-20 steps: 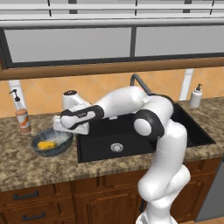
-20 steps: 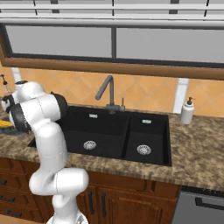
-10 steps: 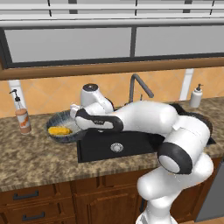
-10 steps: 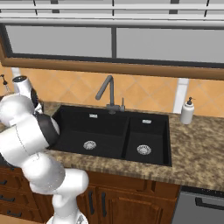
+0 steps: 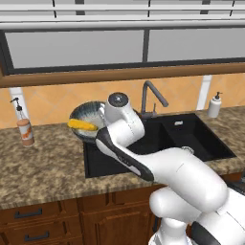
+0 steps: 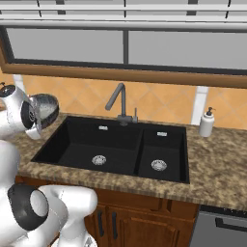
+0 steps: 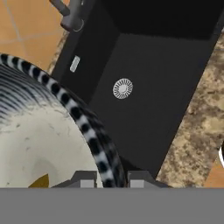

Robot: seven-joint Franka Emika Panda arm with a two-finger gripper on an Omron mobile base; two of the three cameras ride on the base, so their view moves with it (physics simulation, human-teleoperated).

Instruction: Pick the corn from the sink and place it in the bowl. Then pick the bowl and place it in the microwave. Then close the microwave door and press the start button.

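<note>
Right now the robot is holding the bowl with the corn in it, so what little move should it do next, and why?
Probably carry the bowl gently on toward the microwave, tipping it back to level. The gripper pinches the bowl's rim, its fingers on either side of it, and the bowl hangs lifted beside the sink, tilted. The corn lies inside, so a jerk or more tilt could let it slide out.

The bowl I hold is blue-grey and ribbed outside, pale speckled grey within, its rim banded black and white by my fingers, which are dark grey. The corn in it is yellow-orange. The sink is black with silvery drains, its faucet dark grey. The counter is mottled brown granite, the wall tiles orange, the soap dispenser white
</note>
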